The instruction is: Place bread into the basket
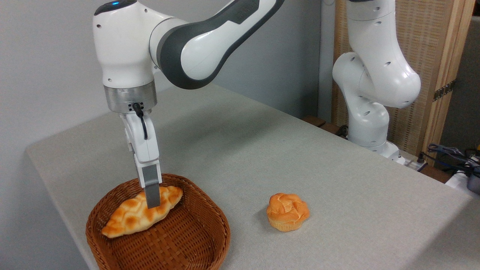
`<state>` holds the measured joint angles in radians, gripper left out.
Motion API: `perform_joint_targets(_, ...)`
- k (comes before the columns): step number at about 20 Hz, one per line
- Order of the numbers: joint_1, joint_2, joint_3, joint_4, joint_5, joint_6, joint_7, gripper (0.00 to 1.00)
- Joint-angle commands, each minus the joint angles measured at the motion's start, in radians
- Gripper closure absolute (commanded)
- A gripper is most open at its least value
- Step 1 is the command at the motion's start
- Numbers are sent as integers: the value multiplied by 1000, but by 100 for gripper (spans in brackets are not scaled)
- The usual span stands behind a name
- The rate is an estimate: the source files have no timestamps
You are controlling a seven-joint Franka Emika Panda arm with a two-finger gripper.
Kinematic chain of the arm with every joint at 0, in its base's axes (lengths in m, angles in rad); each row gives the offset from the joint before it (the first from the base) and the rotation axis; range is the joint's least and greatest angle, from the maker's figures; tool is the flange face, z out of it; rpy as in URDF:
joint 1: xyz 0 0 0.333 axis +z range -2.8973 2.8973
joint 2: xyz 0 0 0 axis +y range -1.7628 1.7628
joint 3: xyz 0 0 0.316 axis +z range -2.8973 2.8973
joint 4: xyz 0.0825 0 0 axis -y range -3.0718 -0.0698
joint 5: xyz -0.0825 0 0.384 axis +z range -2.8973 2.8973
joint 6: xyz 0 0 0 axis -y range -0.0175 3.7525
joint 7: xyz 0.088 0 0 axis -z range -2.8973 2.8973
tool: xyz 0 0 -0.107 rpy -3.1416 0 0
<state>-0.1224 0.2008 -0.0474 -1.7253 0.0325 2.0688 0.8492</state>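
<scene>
Inside the basket [195, 240] the pincer [152, 198] is releasing the bread [127, 219] at its middle, so placing is underway; next, lift away.

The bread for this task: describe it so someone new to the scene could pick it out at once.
Find the woven reddish-brown basket at the table's near-left corner. The bread lies inside it, under the end effector. It is a long braided loaf with pointed ends, unlike the round muffin-shaped bun sitting on the table to the right.
</scene>
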Motion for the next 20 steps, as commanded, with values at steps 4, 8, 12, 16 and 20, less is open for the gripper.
perform_joint_targets(4, 4, -29, -2, 13, -6, -4, -53, 0)
perform_joint_targets(8, 46, -121, 0, 13, -60, -146, -122, 0)
perform_joint_targets(12, 92, -204, 6, 13, -95, -310, -122, 0)
perform_joint_targets(16, 96, -224, 33, 70, -86, -452, -122, 0)
perform_joint_targets(20, 95, -225, 55, 96, -86, -476, -116, 0)
